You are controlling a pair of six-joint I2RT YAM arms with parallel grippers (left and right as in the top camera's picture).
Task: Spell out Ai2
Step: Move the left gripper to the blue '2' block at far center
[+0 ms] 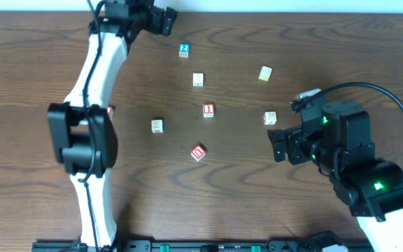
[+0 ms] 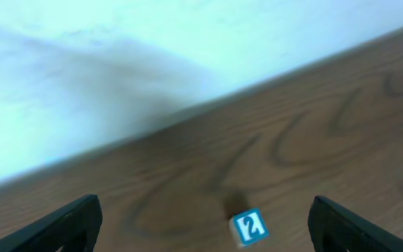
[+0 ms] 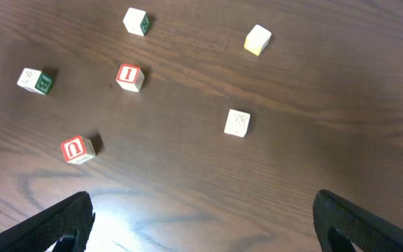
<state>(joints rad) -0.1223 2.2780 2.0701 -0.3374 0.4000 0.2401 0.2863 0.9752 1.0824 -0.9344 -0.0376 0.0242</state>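
Overhead: left hand (image 1: 165, 19), wide, upper centre near 2 cube (image 1: 183, 50); right hand (image 1: 277, 145), wide, centre right; I cube (image 1: 208, 110) mid-frame on table (image 1: 257, 203).

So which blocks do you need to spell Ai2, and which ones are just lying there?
Needed: blue 2 block; red I block; maybe the red block half hidden by the left arm, letter unseen.
Just lying about: red block with a rounded letter; four pale blocks.
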